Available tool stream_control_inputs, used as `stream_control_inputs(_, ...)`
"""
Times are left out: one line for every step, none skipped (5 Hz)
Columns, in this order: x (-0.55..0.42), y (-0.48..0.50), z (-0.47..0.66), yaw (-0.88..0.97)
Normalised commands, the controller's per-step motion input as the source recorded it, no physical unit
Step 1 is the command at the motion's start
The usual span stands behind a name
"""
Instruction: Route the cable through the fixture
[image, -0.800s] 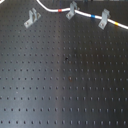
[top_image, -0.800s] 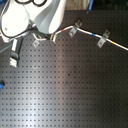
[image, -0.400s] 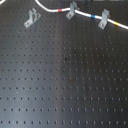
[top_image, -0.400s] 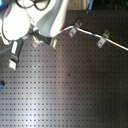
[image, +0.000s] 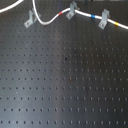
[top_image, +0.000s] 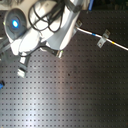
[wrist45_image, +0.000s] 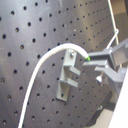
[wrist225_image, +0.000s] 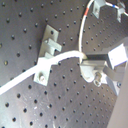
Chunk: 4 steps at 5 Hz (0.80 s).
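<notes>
The fixture (image: 28, 19), a grey clip with a long slanted foot, stands at the first exterior view's top left. It also shows close up in the first wrist view (wrist45_image: 67, 82) and the second wrist view (wrist225_image: 47, 42). The white cable (image: 47, 22) hangs in a loop beside it, then runs right past a red band. In both wrist views my gripper (wrist45_image: 92, 64) (wrist225_image: 86, 65) is shut on the cable (wrist45_image: 45, 59) (wrist225_image: 60, 57) right next to the fixture. The cable crosses at the fixture's prongs; I cannot tell whether it sits between them.
Two more grey clips (image: 71, 11) (image: 104, 17) hold the cable further right on the black perforated board (image: 65, 85). In the second exterior view the arm (top_image: 45, 30) covers the left clips; only the right clip (top_image: 103, 38) and the cable (top_image: 90, 33) show.
In the second exterior view the arm has moved right and down, now covering the left and middle clips. The cable loop in the first exterior view now dips deeper beside the left clip.
</notes>
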Motion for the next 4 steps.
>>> stream_control_inputs(-0.083,-0.029,0.36,-0.79)
stream_control_inputs(-0.024,0.065,0.34,-0.88)
stream_control_inputs(-0.036,0.075,0.36,-0.86)
stream_control_inputs(-0.264,0.015,0.31,-0.61)
